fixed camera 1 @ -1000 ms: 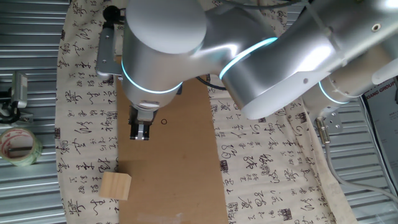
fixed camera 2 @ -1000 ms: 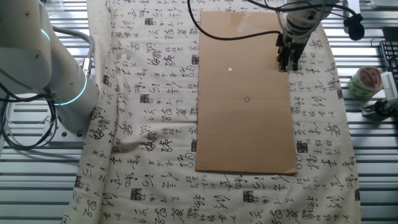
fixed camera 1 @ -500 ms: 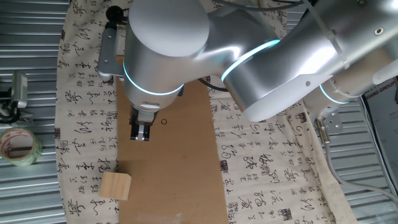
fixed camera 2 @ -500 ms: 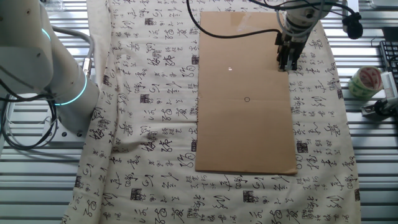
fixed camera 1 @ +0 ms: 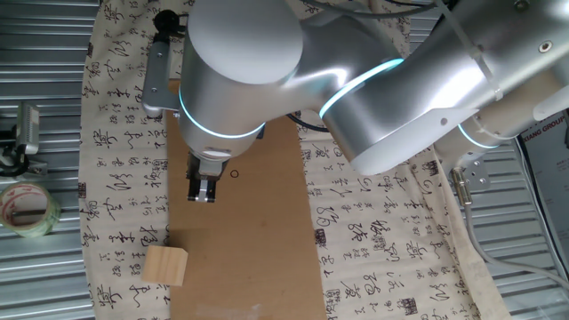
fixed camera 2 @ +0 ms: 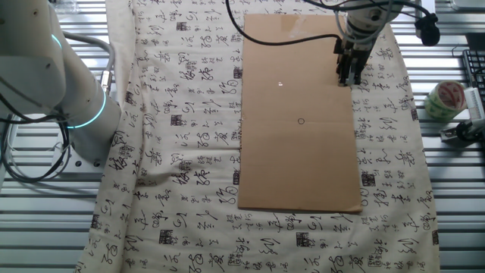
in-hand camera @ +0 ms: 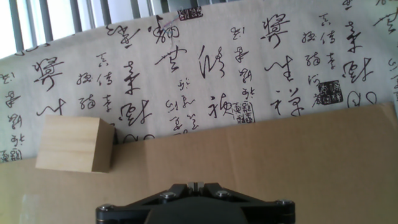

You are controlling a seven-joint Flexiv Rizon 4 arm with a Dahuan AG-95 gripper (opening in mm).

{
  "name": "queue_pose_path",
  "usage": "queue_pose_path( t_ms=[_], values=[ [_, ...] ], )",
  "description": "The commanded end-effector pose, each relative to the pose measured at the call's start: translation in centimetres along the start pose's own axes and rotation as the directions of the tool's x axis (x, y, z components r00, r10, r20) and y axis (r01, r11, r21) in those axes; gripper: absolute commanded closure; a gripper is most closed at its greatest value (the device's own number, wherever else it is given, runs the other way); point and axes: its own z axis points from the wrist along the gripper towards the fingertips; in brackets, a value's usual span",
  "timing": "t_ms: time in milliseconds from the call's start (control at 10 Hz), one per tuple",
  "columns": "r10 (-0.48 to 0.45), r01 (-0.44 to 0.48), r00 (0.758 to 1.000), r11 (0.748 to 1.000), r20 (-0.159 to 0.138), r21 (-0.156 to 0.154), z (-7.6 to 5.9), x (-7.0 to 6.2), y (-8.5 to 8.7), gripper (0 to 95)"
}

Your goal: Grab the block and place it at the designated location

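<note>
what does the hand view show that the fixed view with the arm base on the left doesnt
Only the hand view shows the small pale tan wooden cube, sitting at the edge of the brown cardboard sheet; the fixed view with the arm base on the left does not show it.

Only that fixed view shows the tiny black pen-drawn ring mid-sheet, the clear tape roll at the right, and the black two-finger gripper near the sheet's right edge.

Both show the cardboard sheet and the cream calligraphy-printed cloth beneath it.
</note>
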Motion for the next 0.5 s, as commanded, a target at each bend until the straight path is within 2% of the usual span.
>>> queue_pose_path(
  t_ms=[100, 500],
  values=[
    [-0.008, 0.008, 1.0, 1.0, 0.006, -0.003, 0.0, 0.01, -0.06, 95.0],
    [-0.006, 0.006, 1.0, 1.0, 0.005, -0.003, 0.0, 0.01, -0.06, 95.0]
  ],
)
